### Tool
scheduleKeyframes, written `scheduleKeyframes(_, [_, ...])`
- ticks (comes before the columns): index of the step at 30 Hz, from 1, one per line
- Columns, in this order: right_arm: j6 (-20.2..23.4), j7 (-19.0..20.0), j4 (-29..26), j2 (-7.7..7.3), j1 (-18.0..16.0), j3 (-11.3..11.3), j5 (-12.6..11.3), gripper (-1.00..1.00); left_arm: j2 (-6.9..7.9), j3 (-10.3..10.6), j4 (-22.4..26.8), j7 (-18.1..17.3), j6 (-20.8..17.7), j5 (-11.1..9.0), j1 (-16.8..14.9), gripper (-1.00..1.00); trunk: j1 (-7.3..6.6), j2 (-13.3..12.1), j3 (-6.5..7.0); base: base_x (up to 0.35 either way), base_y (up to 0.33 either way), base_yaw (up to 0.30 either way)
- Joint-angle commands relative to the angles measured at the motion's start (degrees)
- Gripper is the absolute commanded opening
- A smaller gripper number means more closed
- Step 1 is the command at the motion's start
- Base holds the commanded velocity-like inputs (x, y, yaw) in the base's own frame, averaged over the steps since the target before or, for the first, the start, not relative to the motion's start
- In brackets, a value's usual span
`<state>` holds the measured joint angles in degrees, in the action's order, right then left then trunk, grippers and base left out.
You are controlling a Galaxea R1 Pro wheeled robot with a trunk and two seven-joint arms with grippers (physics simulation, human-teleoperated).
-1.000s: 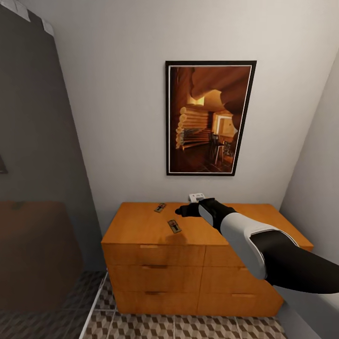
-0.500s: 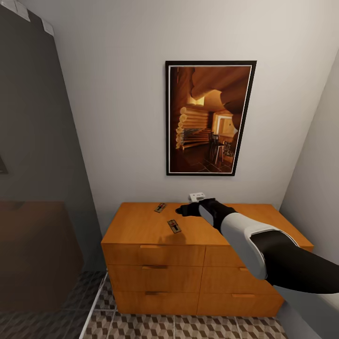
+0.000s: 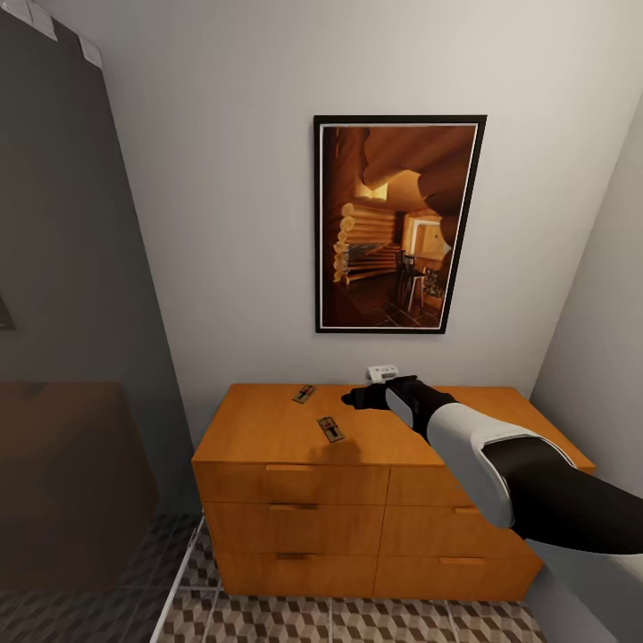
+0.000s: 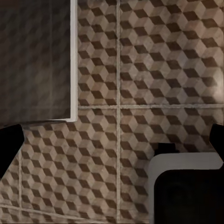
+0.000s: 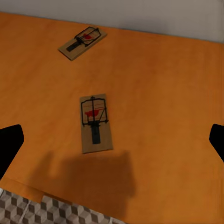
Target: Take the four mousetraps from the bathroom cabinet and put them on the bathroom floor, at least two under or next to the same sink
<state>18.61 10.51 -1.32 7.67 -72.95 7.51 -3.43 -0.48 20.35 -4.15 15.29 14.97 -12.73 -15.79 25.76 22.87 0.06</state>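
Observation:
Two mousetraps lie flat on top of the orange wooden cabinet (image 3: 259,429): one near the back (image 3: 304,394), one closer to the front edge (image 3: 330,429). In the right wrist view they appear as the far trap (image 5: 83,42) and the near trap (image 5: 95,123) on the cabinet top (image 5: 163,93). My right gripper (image 3: 355,398) hovers open just right of the near trap, holding nothing; in its own view that trap lies between the open fingers, left of centre. My left gripper (image 4: 113,142) hangs open over the cube-patterned bathroom floor (image 4: 154,70). The bathroom sink is out of view.
A framed picture (image 3: 397,223) hangs above the cabinet. A grey glass panel (image 3: 71,313) stands at the left, a wall at the right. Patterned floor (image 3: 357,621) lies before the drawers. My base (image 4: 186,186) is below the left gripper.
My right arm has drifted slightly to the right and back over the cabinet top. The two mousetraps have not moved.

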Motion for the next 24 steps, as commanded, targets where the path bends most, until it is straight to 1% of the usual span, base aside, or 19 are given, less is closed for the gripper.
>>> scheduleKeyframes(1, [0.3, 0.1, -0.1, -0.03, 0.0, 0.5, -0.4, 1.0, -0.05, 0.5, -0.2, 0.0, -0.4, -0.5, 0.0, 1.0, 0.02, 0.0, -0.02, 0.0, 0.0, 0.0])
scheduleKeyframes(3, [0.3, 0.2, -0.1, -0.07, 0.0, 0.5, -0.4, 1.0, -0.05, 0.5, -0.2, 0.0, -2.0, -0.5, 0.2, 1.0, 0.02, 0.0, -0.02, 0.0, 0.0, 0.0])
scheduleKeyframes(7, [0.3, 0.2, -0.1, -0.06, 0.0, 0.5, -0.4, 1.0, -0.03, 0.5, -0.2, 0.0, -3.0, -0.5, 0.7, 1.0, 0.02, 0.0, -0.02, 0.0, 0.0, 0.0])
scheduleKeyframes(15, [0.3, 0.3, -0.1, 0.11, 0.4, 0.5, -0.4, 1.0, 0.03, 0.5, -0.2, 0.0, -3.6, -0.5, 1.2, 1.0, 0.02, 0.0, -0.14, 0.0, 0.0, 0.0])
scheduleKeyframes(24, [0.3, 0.4, 0.0, 0.34, 0.7, 0.5, -0.4, 1.0, 0.03, 0.5, -0.2, 0.0, -3.7, -0.5, 1.6, 1.0, 0.02, 0.0, -0.71, 0.0, 0.0, 0.0])
